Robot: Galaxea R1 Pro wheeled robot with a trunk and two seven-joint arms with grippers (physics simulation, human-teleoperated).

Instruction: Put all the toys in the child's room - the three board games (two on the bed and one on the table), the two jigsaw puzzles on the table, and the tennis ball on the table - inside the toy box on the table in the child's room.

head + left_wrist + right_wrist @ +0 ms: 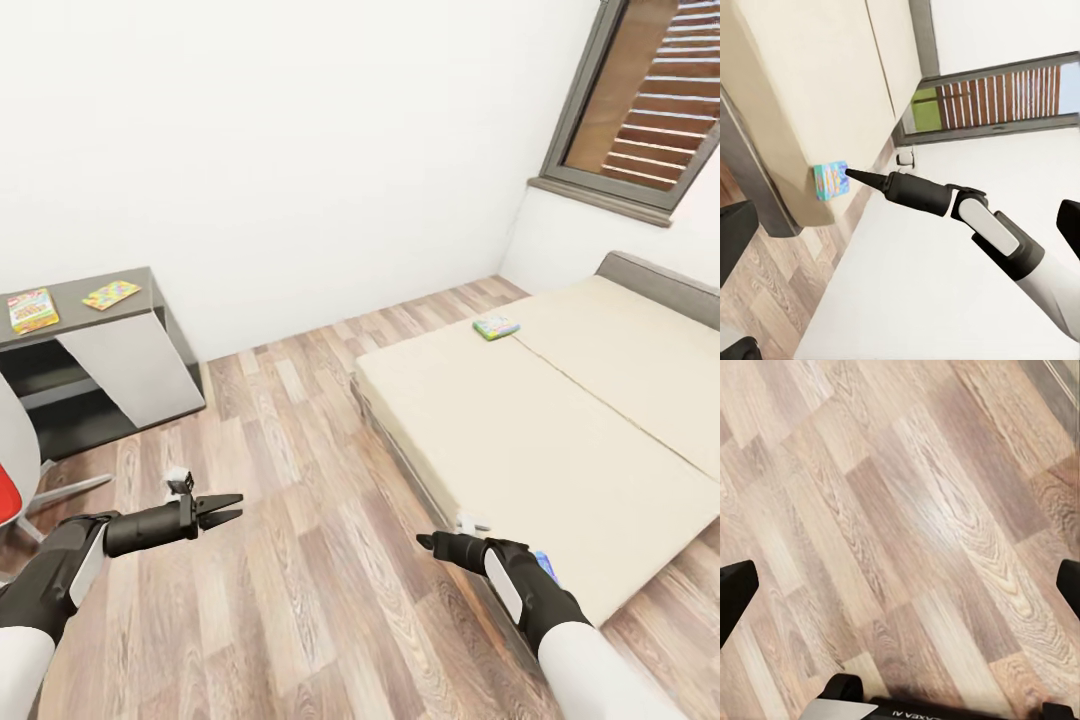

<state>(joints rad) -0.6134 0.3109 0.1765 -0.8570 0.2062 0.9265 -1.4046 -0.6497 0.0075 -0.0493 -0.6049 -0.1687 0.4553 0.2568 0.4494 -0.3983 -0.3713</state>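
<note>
Facing the bed (pixel 560 440), both grippers empty.
Left gripper (pixel 228 509) and right gripper (pixel 428 543) were apart; the blue board game (pixel 545 566) at the bed's near edge risked falling if nudged.

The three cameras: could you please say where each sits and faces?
Head view: on the head, facing down over floor and bed; left gripper and right gripper show.
Left wrist view: on left arm, facing bed edge and blue game; right arm shows.
Right wrist view: on right arm, facing floor; own fingers show.
Shared: head and left wrist see the bed.
</note>
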